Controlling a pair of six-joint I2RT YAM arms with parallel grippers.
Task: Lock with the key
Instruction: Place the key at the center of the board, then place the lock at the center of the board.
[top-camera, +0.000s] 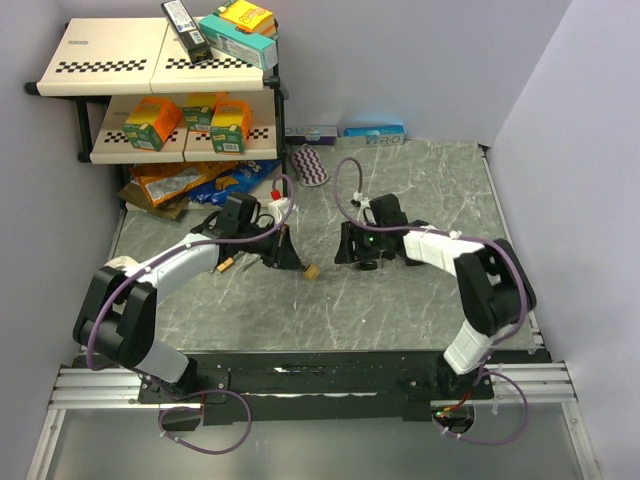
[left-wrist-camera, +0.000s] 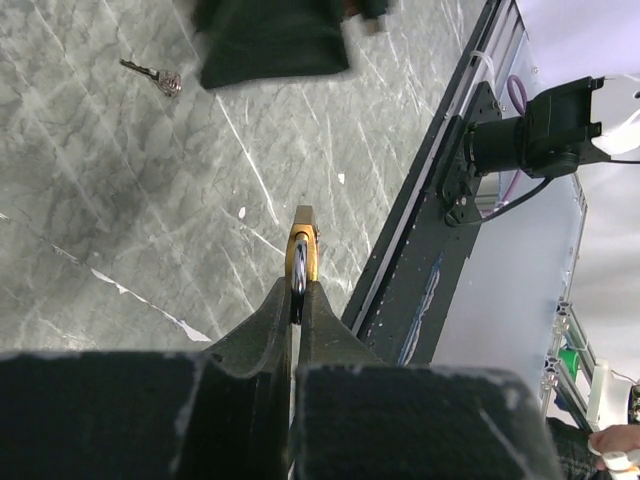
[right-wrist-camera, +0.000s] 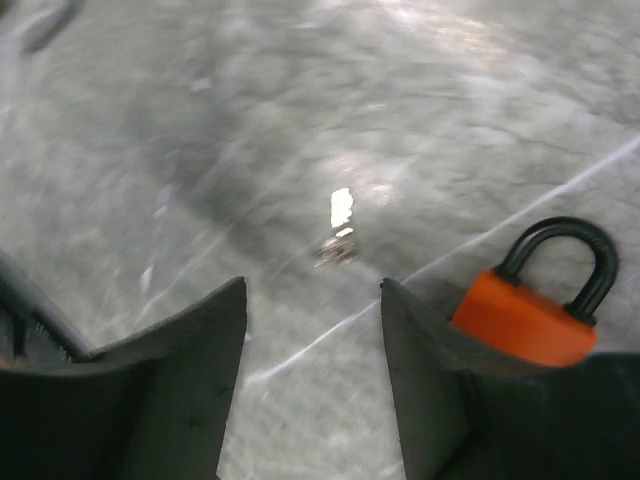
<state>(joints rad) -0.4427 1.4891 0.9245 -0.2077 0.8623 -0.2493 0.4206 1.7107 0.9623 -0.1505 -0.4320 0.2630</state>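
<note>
My left fingers (left-wrist-camera: 262, 335) are clenched on a brass padlock (left-wrist-camera: 302, 252), gripping it edge-on near the middle of the grey surface (top-camera: 400, 310). My right fingers (right-wrist-camera: 190, 345) are spread wide, grasping nothing, low over the surface to the right of it. The key (left-wrist-camera: 152, 76) lies flat close to them, and an orange padlock (right-wrist-camera: 524, 318) with a black shackle lies just beside one finger
</note>
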